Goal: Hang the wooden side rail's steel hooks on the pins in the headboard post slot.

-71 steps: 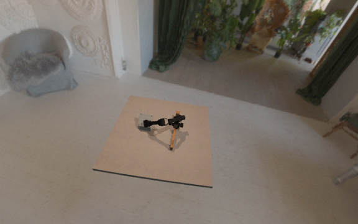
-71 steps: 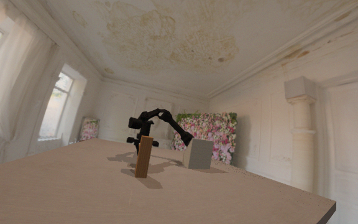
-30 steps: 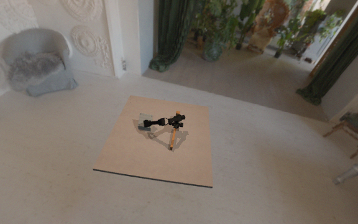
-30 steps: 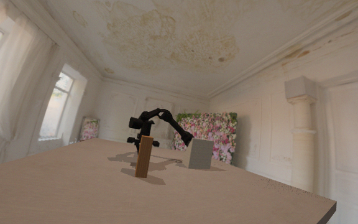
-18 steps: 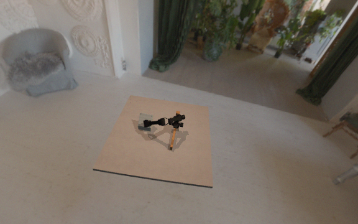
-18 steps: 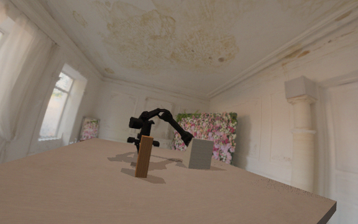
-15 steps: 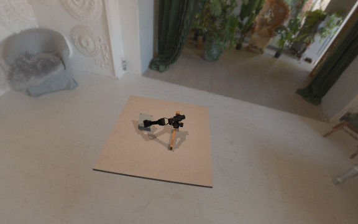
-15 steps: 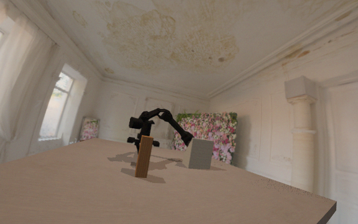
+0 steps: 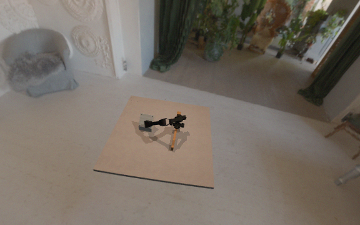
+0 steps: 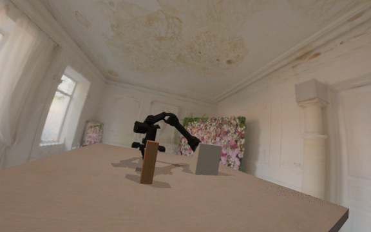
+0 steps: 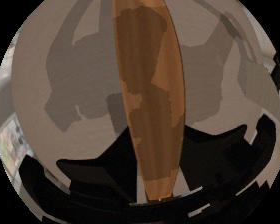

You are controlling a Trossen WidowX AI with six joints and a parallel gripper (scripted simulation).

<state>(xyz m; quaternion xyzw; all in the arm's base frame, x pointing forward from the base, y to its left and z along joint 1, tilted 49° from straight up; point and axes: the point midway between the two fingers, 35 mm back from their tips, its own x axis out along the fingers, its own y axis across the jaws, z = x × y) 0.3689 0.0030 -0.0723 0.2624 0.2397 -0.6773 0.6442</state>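
Note:
The long orange-brown wooden rail [image 9: 174, 138] [image 11: 153, 75] runs under my gripper. Its dark-tipped far end is low, on or close to the table [image 9: 120, 159] [image 10: 76, 200]. My gripper [image 9: 177, 125] [image 11: 148, 123] is shut on the rail, with one black finger on each side in the wrist view. The wooden post [image 10: 149, 162] [image 9: 179, 112] stands upright at the rail's other end and hides the rail and fingertips in the exterior view. Post and rail line up closely. The hooks, pins and slot cannot be made out, so I cannot tell whether they are engaged.
A grey block [image 9: 142, 119] [image 10: 209, 159] [image 11: 263, 85] carries the arm's base, to one side of the rail. The black arm [image 9: 163, 122] [image 10: 166, 116] reaches from it to the rail and casts shadows on the table around it.

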